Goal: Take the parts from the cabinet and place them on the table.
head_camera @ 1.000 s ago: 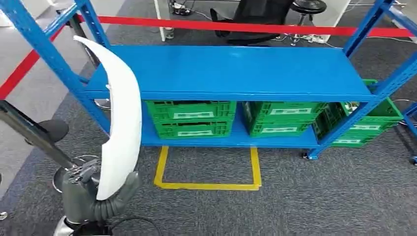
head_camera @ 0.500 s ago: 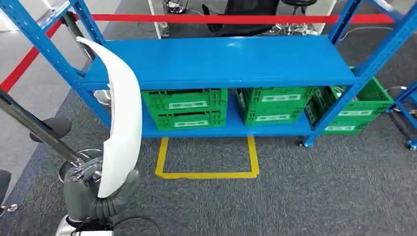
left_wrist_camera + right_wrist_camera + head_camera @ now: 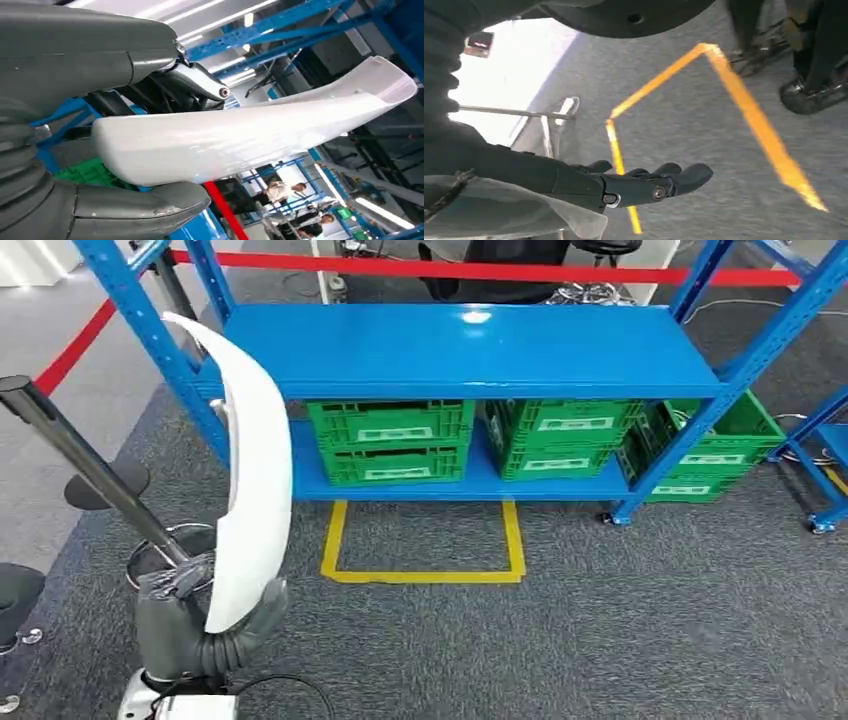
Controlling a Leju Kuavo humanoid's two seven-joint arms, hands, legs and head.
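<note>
Left hand (image 3: 185, 625) grips the lower end of a long curved white part (image 3: 250, 470), held upright left of the blue shelf rack (image 3: 470, 345); green crates (image 3: 392, 442) sit on the rack's lower shelf, a yellow floor marking (image 3: 425, 575) just in front. Right hand (image 3: 644, 185) hangs over the carpet, fingers loosely extended, holding nothing. Looks like the carry step: next, get the part to the tabletop and set it down.
</note>
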